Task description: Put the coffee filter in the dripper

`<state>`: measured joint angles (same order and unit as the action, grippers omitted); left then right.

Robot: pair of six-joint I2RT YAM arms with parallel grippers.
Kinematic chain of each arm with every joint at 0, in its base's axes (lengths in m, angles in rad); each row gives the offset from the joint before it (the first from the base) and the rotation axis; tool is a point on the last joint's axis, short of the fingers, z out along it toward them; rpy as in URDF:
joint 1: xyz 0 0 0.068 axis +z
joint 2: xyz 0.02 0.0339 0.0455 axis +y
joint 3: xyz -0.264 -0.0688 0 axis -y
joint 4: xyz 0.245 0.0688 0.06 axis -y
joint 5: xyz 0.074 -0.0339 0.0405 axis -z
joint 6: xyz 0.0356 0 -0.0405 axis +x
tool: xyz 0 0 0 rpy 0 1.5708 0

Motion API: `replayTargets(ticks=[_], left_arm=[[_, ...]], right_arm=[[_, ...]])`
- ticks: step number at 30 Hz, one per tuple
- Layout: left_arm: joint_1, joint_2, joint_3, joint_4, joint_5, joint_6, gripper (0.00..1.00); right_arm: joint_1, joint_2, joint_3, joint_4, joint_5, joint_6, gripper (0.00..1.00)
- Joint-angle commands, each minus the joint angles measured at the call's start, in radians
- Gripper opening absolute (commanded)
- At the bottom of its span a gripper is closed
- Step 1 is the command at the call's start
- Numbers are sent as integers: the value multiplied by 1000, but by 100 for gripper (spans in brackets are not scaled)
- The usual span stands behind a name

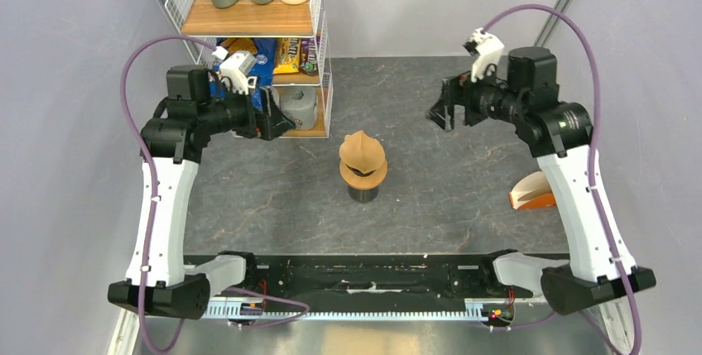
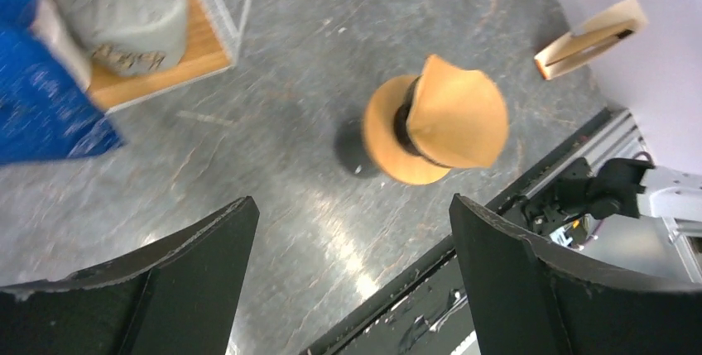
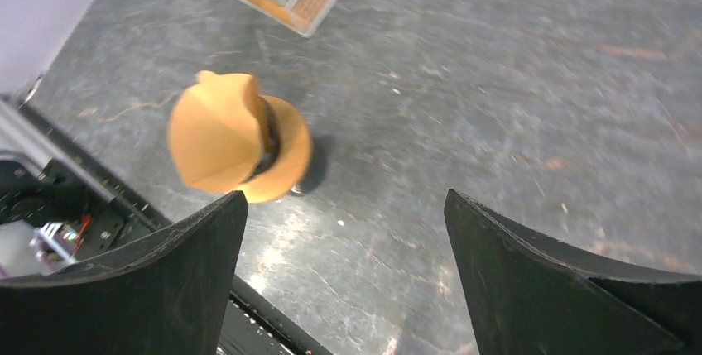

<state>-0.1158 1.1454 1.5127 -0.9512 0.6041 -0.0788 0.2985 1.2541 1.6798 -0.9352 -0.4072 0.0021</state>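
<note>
The light-brown coffee filter sits point-down in the dripper on top of a stack at the table's middle. Under it only a dark sliver of the dripper shows, resting in a tan wooden ring on a dark cup. The left wrist view shows the filter and dripper edge, and the right wrist view shows the filter too. My left gripper is open and empty, raised left of the stack. My right gripper is open and empty, raised to its right.
A wire shelf rack stands at the back left with bottles, snack bags and a grey tape roll. An orange-and-white holder lies at the right by the right arm. A black rail runs along the near edge.
</note>
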Motion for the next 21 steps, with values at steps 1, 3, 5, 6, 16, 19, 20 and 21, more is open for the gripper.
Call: replayTargets(ticks=[1, 3, 5, 6, 16, 19, 20, 21], left_arm=[[90, 26, 44, -213, -43, 121, 94], [96, 10, 32, -240, -98, 155, 94], [96, -34, -17, -229, -170, 175, 95], [96, -55, -47, -218, -216, 180, 95], [95, -211, -302, -111, -418, 176, 96], [94, -217, -304, -105, -428, 167, 96], [94, -216, -303, -101, -433, 165, 96], [95, -220, -304, -97, -442, 161, 96]], right_arm=[[-103, -87, -125, 16, 91, 34, 97], [-147, -125, -194, 15, 109, 26, 97], [-192, -158, -262, 15, 130, 37, 97], [-200, -174, -290, 17, 145, 38, 97], [-214, -291, -501, 70, 157, 22, 97], [-214, -294, -501, 70, 156, 25, 97], [-215, -298, -501, 69, 152, 25, 97], [-215, -301, -499, 66, 147, 25, 97]])
